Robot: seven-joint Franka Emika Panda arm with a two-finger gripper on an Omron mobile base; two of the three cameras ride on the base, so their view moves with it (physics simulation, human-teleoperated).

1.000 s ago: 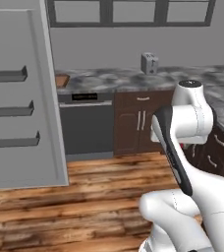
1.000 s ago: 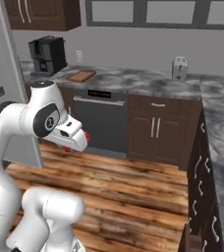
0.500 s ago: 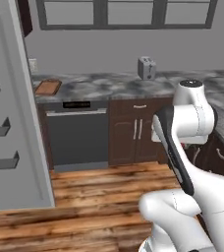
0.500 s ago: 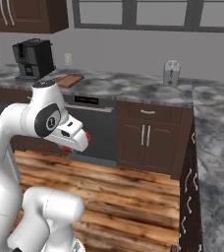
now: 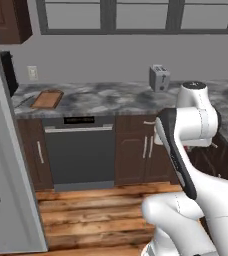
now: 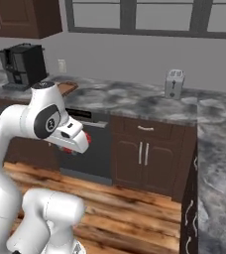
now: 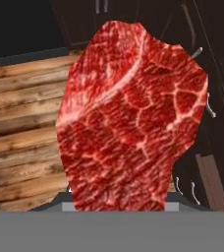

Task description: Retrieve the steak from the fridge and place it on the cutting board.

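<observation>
My pincer [image 6: 84,144] clamped on steak [image 7: 131,118], held clear of wood floor [image 7: 20,123] in front of lower cabinets. Step in hand: transit from fridge [image 5: 6,165] toward counter. Cutting board [image 5: 47,98] lies on countertop [image 5: 116,97], far left. Next: close in, lift over board, lower, release.

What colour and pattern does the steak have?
The steak is bright red with pale marbled veins, best seen in the hand view.

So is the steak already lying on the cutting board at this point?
No, the cutting board sits bare on the counter by the wall, while the steak hangs in the pincer over the wooden floor.
</observation>
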